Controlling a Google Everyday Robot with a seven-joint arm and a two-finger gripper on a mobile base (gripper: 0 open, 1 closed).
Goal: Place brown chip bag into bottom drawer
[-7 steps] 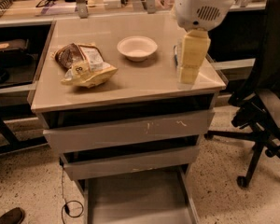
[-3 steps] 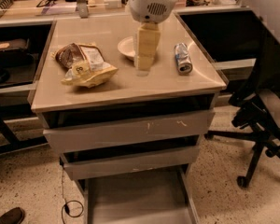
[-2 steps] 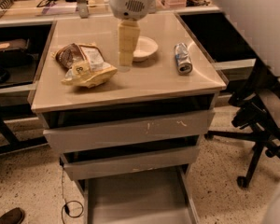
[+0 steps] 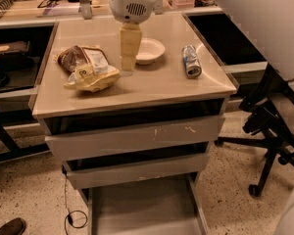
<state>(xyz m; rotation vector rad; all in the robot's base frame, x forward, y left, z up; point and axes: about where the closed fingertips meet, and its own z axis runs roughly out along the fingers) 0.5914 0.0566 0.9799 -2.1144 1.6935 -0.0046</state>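
The brown chip bag lies crinkled on the left part of the cabinet top, dark brown at its far end with yellow and white panels toward the front. My gripper hangs from the white wrist above the cabinet top, just right of the bag and left of the white bowl. It holds nothing that I can see. The bottom drawer is pulled out at the foot of the cabinet, its flat floor bare.
A silver-blue can lies on its side at the right of the cabinet top. Two scuffed drawers sit slightly open above the bottom one. A black office chair stands at the right, desks behind.
My gripper has moved left across the cabinet top, from over the right edge past the can and bowl to beside the chip bag. The bag, bowl and can have not moved.
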